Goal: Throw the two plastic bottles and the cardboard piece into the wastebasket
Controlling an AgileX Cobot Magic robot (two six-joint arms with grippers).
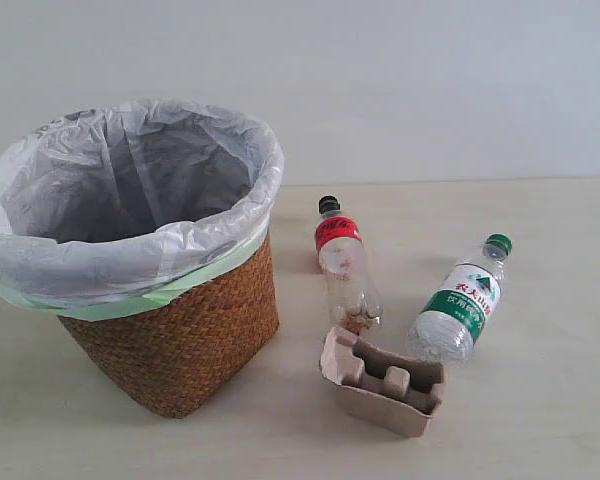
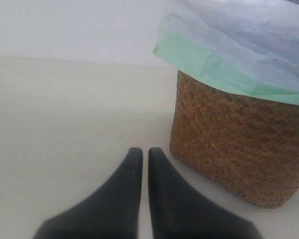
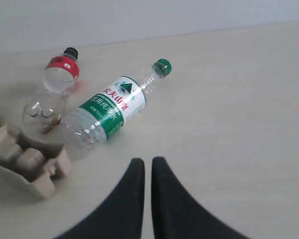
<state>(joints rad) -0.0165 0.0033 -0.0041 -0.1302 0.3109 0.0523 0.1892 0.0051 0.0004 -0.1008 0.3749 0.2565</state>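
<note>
The wicker wastebasket (image 1: 180,340) with its white bag liner stands on the left of the table. To its right lie the black-capped, red-label bottle (image 1: 344,268) and the green-capped bottle (image 1: 460,300). The tan cardboard piece (image 1: 383,382) sits in front of them. In the right wrist view the green-capped bottle (image 3: 112,107), the red-label bottle (image 3: 52,94) and the cardboard piece (image 3: 27,159) lie ahead of my right gripper (image 3: 148,162), which is shut and empty. My left gripper (image 2: 142,151) is shut and empty too, with the wastebasket (image 2: 239,144) ahead and to its right. Neither gripper shows in the exterior view.
A pale wooden table (image 1: 540,400) carries everything, with a plain white wall (image 1: 430,80) behind it. The bag's pale green edge (image 2: 209,67) hangs over the basket rim.
</note>
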